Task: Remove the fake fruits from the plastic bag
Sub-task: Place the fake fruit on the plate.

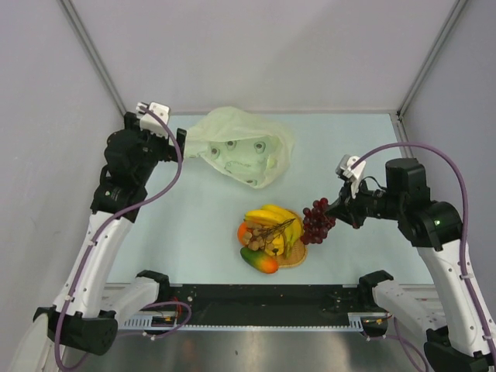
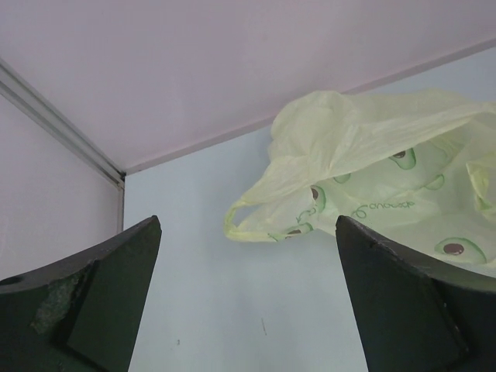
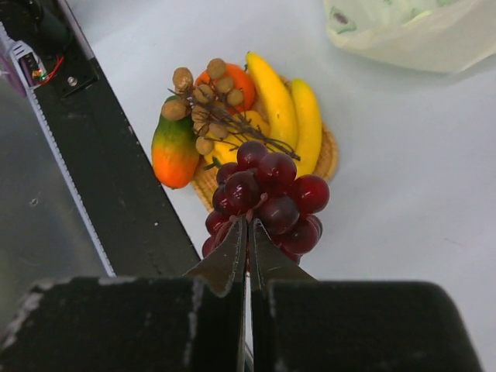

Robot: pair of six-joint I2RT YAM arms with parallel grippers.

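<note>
Right end effector (image 3: 248, 226) pinches the grapes (image 3: 267, 198) at the mat's (image 1: 298, 254) right edge; left end effector (image 2: 248, 298) stands spread by the bag (image 1: 246, 147).

The right fingers are pressed together on the top of the bunch. On the mat, near the middle of the counter (image 1: 364, 155), lie the bananas (image 1: 271, 216), orange (image 1: 243, 231) and nut cluster (image 1: 265, 232). The mango (image 1: 260, 261) rests against the mat's near edge. The crumpled bag lies at the far side, left of centre. Its loop handle (image 2: 244, 225) points toward the left fingers (image 2: 101, 302), apart from them.
</note>
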